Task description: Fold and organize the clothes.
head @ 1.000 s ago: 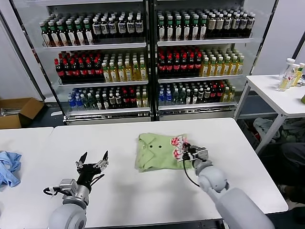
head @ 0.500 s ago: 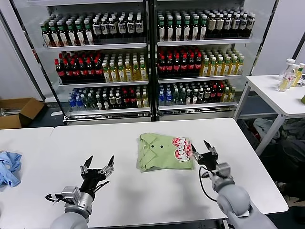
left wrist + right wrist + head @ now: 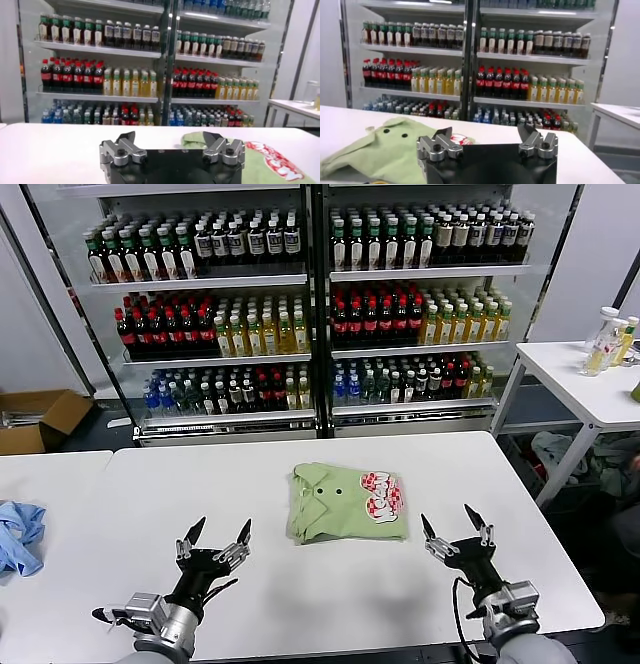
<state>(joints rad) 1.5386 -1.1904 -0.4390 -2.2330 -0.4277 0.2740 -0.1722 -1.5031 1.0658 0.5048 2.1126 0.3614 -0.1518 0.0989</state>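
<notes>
A pale green folded shirt [image 3: 345, 502] with dark buttons and a red-and-white graphic lies flat in the middle of the white table [image 3: 270, 594]. It also shows in the left wrist view [image 3: 260, 160] and the right wrist view [image 3: 380, 147]. My left gripper [image 3: 214, 538] is open and empty near the table's front edge, left of the shirt. My right gripper [image 3: 452, 522] is open and empty near the front edge, right of the shirt. Neither touches the shirt.
A blue cloth [image 3: 18, 536] lies on a second table at the far left. Drink coolers [image 3: 310, 304] full of bottles stand behind the table. A side table [image 3: 590, 379] with bottles stands at the right. A cardboard box [image 3: 35, 419] sits on the floor at left.
My right gripper has let go of the shirt's right edge and drawn back toward the front edge, open. My left gripper has also drawn back slightly. The shirt lies flat.
</notes>
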